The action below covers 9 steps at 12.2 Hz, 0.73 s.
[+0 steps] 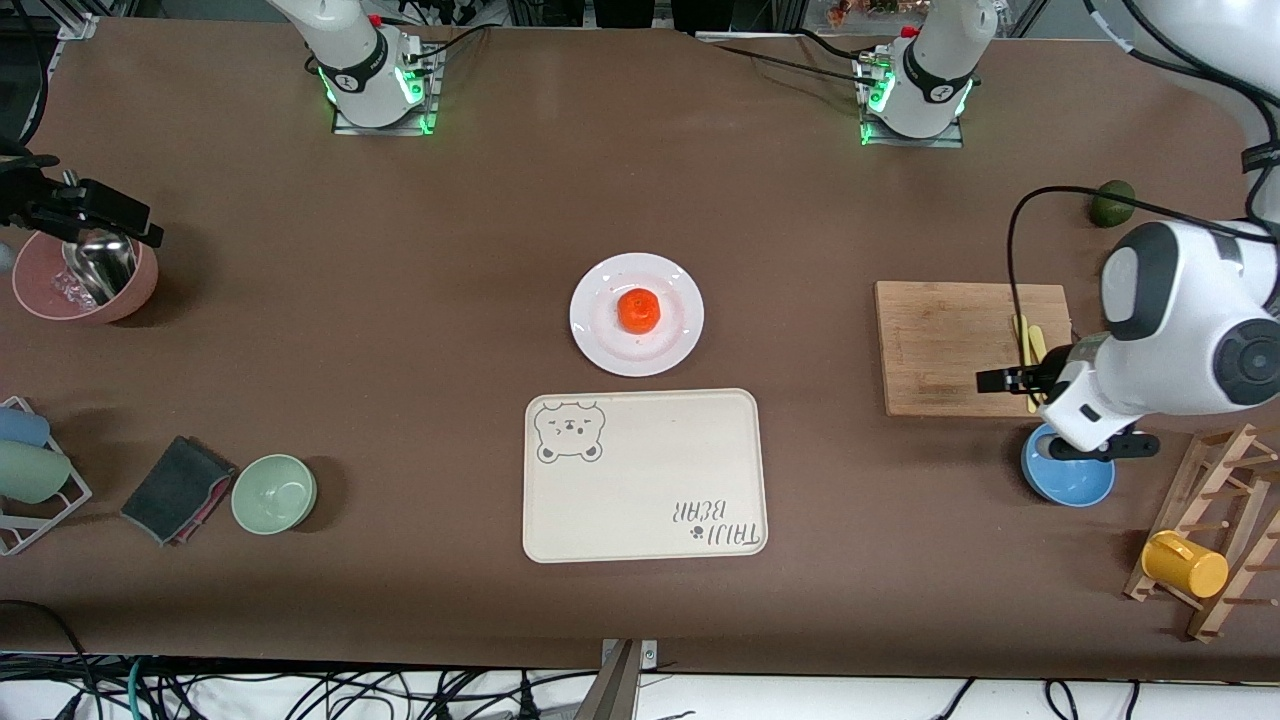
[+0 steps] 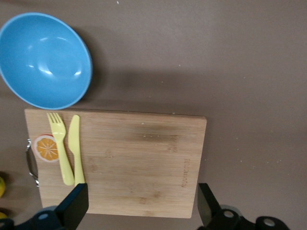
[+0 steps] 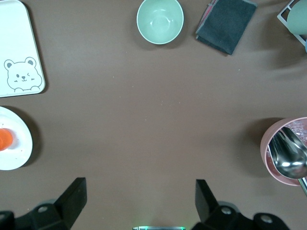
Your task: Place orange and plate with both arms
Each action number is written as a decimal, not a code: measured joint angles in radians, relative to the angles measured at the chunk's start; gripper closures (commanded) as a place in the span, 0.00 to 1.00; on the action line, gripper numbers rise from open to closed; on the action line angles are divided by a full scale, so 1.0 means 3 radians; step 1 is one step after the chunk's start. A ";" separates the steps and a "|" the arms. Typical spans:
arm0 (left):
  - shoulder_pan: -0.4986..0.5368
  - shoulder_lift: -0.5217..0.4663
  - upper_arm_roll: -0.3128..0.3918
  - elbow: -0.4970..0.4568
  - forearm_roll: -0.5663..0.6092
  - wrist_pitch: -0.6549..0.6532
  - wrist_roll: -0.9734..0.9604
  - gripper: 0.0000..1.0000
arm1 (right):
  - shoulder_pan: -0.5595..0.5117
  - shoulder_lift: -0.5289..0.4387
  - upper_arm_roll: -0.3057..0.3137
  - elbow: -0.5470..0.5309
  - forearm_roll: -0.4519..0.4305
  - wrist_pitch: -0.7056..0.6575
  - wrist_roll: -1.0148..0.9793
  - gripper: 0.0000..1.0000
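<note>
Two arms hang above opposite ends of the table, each with its wrist turned down and neither touching anything. The left gripper (image 2: 139,208) is over the wooden cutting board (image 1: 950,345) at the left arm's end, its fingers (image 2: 74,203) spread wide with nothing between them; a yellow fork (image 2: 60,148) and knife (image 2: 76,148) lie on the board, and a blue bowl (image 1: 1068,478) sits just beside it, nearer the front camera. The right gripper (image 3: 139,203) is over bare table near a pink bowl (image 1: 85,280) holding a metal ladle (image 3: 288,155), its jaws likewise parted and empty. The orange (image 1: 639,310) rests in the middle of the white plate (image 1: 605,345) at the table's centre, well apart from both grippers. The cream bear-print tray (image 1: 644,475) lies just beside the plate, nearer the front camera.
</note>
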 measured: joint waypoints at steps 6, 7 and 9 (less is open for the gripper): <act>0.0038 -0.0214 -0.0032 0.0055 0.0003 -0.0260 0.0066 0.00 | 0.0000 0.0000 0.0000 0.0000 0.0001 0.0023 0.0000 0.00; 0.0039 -0.0247 -0.0031 0.0087 0.0004 -0.0276 0.0066 0.00 | 0.0000 0.0000 0.0000 0.0000 0.0001 0.0026 0.0000 0.00; 0.0055 -0.0359 -0.0029 0.0130 0.0005 -0.0301 0.0064 0.00 | 0.0000 0.0000 0.0000 0.0000 0.0001 0.0028 0.0000 0.00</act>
